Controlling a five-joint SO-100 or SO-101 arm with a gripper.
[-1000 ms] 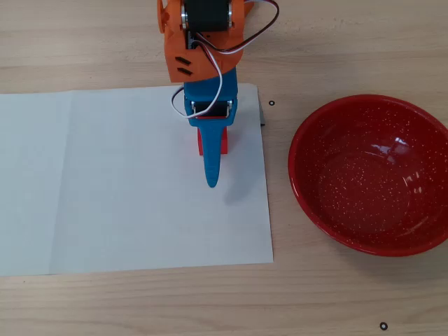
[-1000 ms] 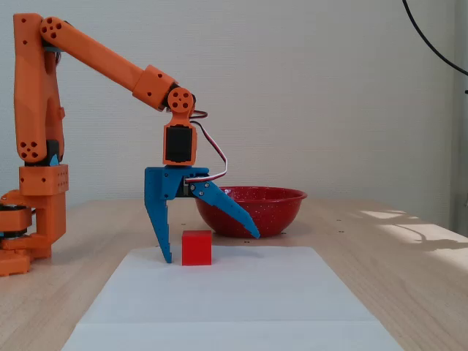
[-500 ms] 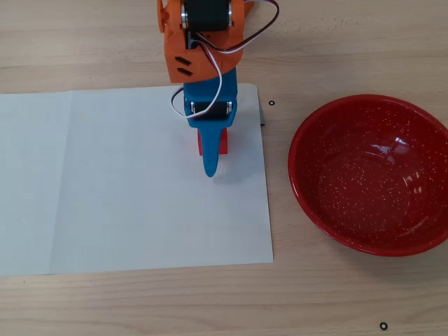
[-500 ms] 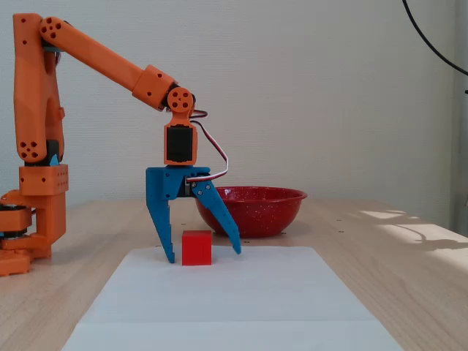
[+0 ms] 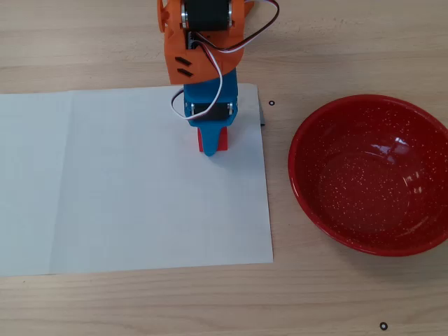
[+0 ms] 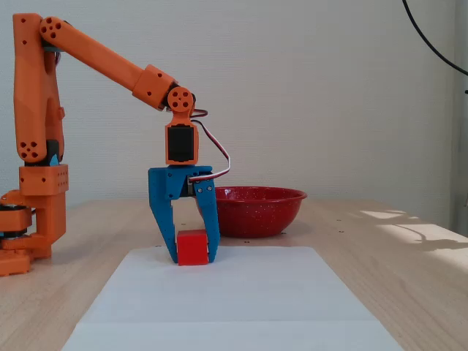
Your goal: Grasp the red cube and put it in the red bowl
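Observation:
The red cube (image 6: pixel 192 247) rests on the white paper sheet, between the blue fingers of my gripper (image 6: pixel 193 257). In the fixed view both fingers press against its left and right sides. In the overhead view the gripper (image 5: pixel 210 140) points straight down and covers most of the cube (image 5: pixel 224 142); only red slivers show on either side of the blue finger. The red bowl (image 5: pixel 301 161), glossy with white speckles, stands empty on the wooden table to the right of the paper. In the fixed view it (image 6: pixel 256 216) is behind the gripper.
The white paper sheet (image 5: pixel 126 189) covers the left and middle of the wooden table (image 5: pixel 210 301). The orange arm (image 6: pixel 102 55) reaches over from its base (image 6: pixel 33 212) at the left of the fixed view. Small black marks (image 5: pixel 383 325) dot the table.

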